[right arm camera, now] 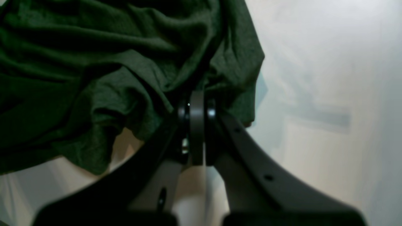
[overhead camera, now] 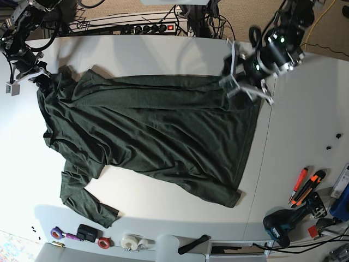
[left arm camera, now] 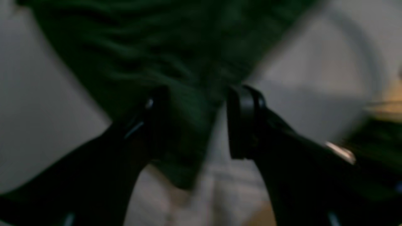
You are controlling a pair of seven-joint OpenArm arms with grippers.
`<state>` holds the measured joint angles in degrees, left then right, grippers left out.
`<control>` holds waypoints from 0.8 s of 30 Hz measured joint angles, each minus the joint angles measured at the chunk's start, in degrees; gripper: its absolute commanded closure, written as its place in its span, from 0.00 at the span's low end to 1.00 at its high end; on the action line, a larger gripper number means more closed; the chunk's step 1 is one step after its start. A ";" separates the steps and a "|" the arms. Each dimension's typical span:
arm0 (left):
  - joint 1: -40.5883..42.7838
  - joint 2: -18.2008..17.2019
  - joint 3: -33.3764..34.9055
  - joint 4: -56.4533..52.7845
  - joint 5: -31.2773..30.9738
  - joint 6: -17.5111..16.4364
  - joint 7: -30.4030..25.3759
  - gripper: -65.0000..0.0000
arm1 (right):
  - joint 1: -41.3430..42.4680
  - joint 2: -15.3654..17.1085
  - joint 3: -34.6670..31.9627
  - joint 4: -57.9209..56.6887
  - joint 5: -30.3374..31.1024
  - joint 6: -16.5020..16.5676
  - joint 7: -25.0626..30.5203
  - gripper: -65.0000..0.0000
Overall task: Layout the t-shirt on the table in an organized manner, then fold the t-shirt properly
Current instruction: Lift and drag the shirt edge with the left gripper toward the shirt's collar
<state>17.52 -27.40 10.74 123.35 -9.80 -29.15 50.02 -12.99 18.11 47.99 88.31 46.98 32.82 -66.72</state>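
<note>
Two grippers: our right gripper (right arm camera: 197, 125) clamps the dark green knit t-shirt (overhead camera: 147, 131); left gripper (left arm camera: 198, 122) straddles its hem, jaws apart.

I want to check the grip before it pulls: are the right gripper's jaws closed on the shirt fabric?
Yes, in the right wrist view the right gripper has its jaws pressed together with the t-shirt bunched at their tips.
</note>
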 measured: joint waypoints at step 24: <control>3.54 -8.37 4.13 -5.73 25.03 1.29 -25.29 0.55 | 0.46 2.69 0.02 0.02 -0.17 0.02 0.57 1.00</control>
<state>21.06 -35.77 14.87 117.62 15.22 -27.86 24.73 -12.53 20.80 48.01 88.33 46.81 32.84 -66.15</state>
